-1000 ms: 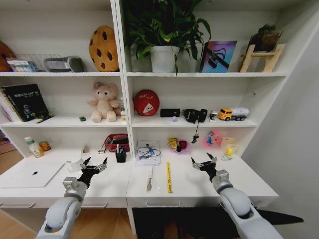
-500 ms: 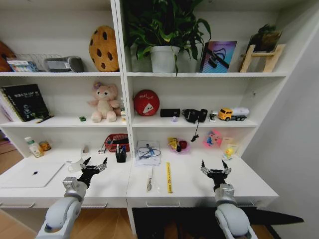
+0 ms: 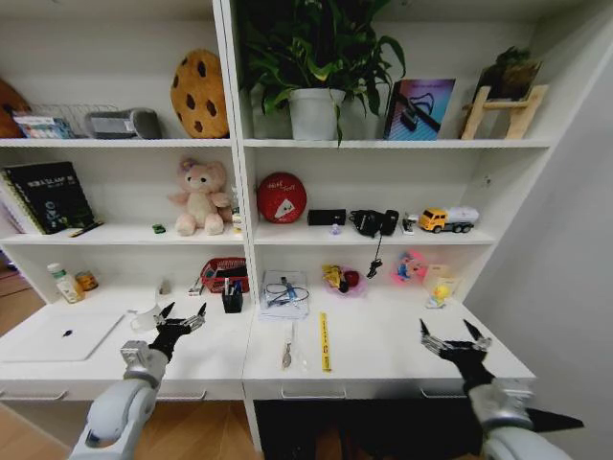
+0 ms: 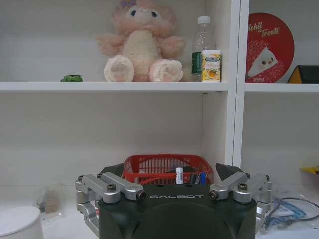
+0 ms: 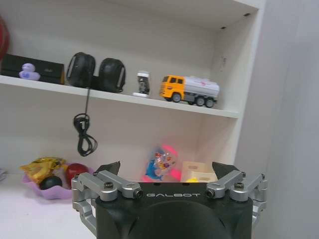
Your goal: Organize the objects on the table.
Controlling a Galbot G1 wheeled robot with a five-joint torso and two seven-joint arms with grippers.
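both tools hang spread and empty: left tool [image 3: 180,317] over the worktop [image 3: 383,355] by one white cup [image 3: 144,319], right tool [image 3: 456,341] at its right front edge; one silver laptop [image 3: 59,335], one yellow ruler [image 3: 325,341].

White shelving [image 3: 383,144] fills the wall — wooden floor [image 3: 24,436] below, plain wall [image 3: 575,240] right.

Table [image 3: 383,355]: smooth white laminate, slight sheen. Laptop [image 3: 59,335] at its left edge: matt silver metal. Ruler [image 3: 325,341]: glossy yellow plastic.
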